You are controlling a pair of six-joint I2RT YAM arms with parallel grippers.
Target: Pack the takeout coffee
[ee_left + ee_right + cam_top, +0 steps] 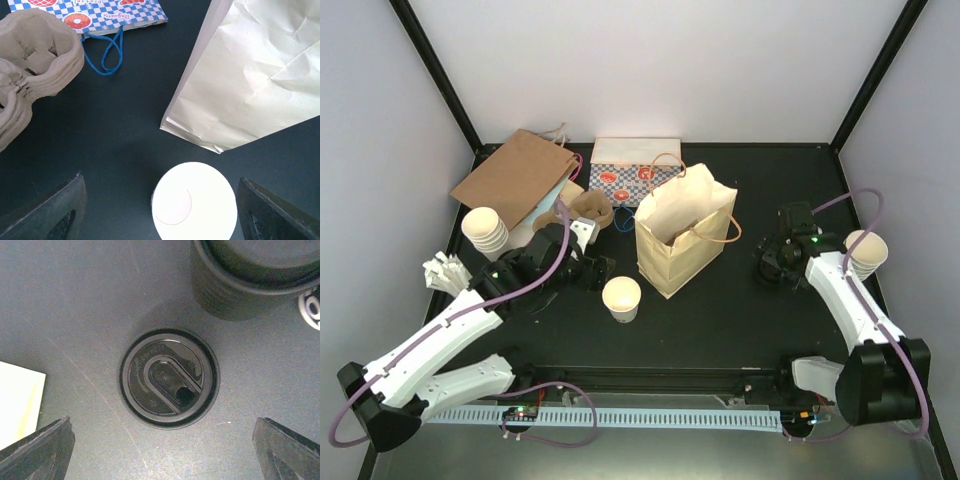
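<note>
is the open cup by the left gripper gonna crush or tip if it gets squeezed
Probably crushable: the cup is paper with no lid stiffening its rim. It looks empty, so likely light and easily shoved. Its base is narrower, so a high push from the left gripper might tip it.

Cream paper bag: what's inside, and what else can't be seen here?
Cream paper bag: top view, its own walls shadow the contents.
Paper cup: left wrist view, bottom edge cuts it off.
Black ridged stack: right wrist view, top edge cuts it off; count unclear.
</note>
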